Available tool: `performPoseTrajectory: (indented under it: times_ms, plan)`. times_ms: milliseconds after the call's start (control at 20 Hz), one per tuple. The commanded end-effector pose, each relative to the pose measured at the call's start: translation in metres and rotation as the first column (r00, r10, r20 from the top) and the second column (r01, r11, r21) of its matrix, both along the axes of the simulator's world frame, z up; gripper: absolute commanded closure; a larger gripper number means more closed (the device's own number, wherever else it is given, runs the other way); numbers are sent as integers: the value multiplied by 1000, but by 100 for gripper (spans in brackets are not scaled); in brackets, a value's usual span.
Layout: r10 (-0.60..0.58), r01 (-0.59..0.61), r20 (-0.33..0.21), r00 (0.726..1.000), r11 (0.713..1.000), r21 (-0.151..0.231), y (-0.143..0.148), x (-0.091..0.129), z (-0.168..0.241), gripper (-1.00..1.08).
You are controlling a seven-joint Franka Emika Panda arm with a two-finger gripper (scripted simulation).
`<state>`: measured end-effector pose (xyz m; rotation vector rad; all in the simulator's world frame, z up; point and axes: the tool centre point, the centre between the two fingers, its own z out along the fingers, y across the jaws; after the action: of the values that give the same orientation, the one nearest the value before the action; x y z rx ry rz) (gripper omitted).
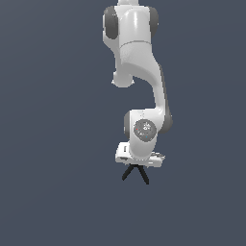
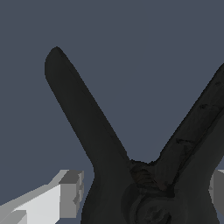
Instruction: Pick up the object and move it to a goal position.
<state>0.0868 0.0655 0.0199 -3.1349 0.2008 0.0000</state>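
Claw (image 1: 136, 164) pinching the black clamp (image 1: 135, 172) at its joint; legs splaying out below the arm's wrist (image 1: 144, 130). In the wrist view, clamp (image 2: 131, 175) sitting between the fingers (image 2: 65, 194), touching both.

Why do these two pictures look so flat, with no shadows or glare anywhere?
Exterior view: even light, the clamp casts no shadow on the plain grey backdrop, only soft shading on the arm. Wrist view: the clamp fills the frame, dark and coarse-edged, its surface detail faint.
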Motion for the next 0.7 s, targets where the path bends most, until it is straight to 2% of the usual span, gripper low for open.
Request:
performPoseTrajectory:
  times_ms: [0, 650]
  plan:
    - [-1, 1, 0, 1000, 1000, 0, -1, 0, -1, 108]
    - [-1, 1, 0, 1000, 1000, 0, -6, -7, 20, 108]
